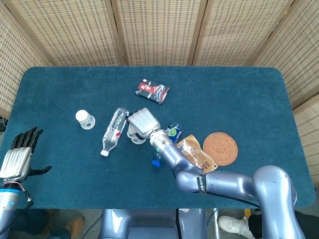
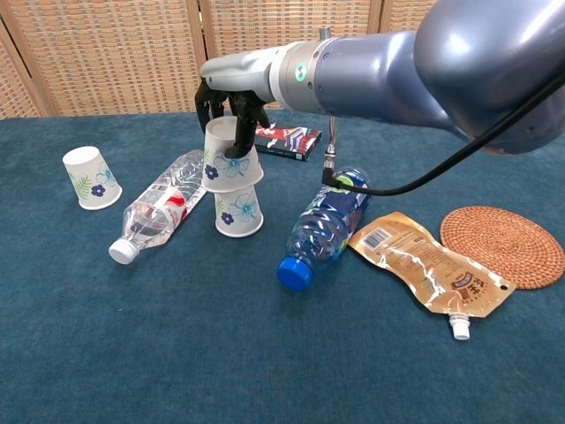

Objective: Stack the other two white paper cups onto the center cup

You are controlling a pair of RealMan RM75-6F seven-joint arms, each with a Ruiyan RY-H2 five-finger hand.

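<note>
Stacking step one of two, by my read: my right robot hand [image 2: 231, 108] is clamped on an inverted white paper cup [image 2: 228, 161], holding it right over the center cup [image 2: 238, 214], rim overlapping the center cup's top in the chest view. Can't tell if it's seated or just hovering. Center cup sits mid-desk [image 1: 239, 94], between the clear bottle [image 2: 161, 208] at its 9 o'clock and the blue-capped bottle [image 2: 325, 226] at its 3 o'clock. Third cup [image 2: 91, 178] stands inverted well apart, far out at 9 o'clock, untouched. Left robot hand [image 1: 19, 157] idles above the desk's near-left corner, fingers apart, holding nothing. Next I'd need to lower straight down, keep the cup square so it sleeves on, then let go without tipping the stack. Then go for the far cup.
</note>
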